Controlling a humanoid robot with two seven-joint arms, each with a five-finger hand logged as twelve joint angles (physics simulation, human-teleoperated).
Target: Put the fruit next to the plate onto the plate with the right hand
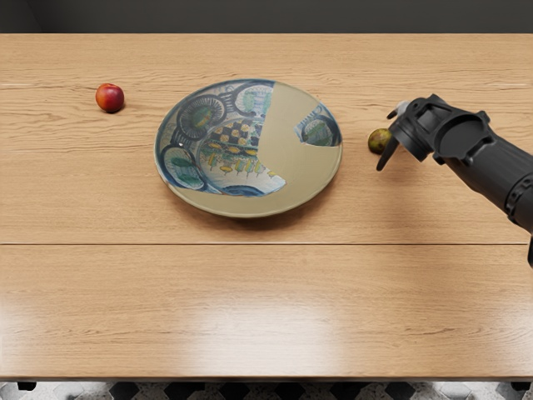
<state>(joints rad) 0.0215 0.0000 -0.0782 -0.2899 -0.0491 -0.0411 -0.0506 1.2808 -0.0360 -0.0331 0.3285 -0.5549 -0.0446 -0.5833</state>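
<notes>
Right hand (418,129) seemingly touches fruit (379,140); plate (310,171) nearby.

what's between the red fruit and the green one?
The plate sits between the red fruit and the green fruit; otherwise only bare table. Shown in the head view.

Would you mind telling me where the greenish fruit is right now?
In the head view, the greenish fruit lies on the table just off the right rim of the plate. The right hand is directly at its right side.
</notes>
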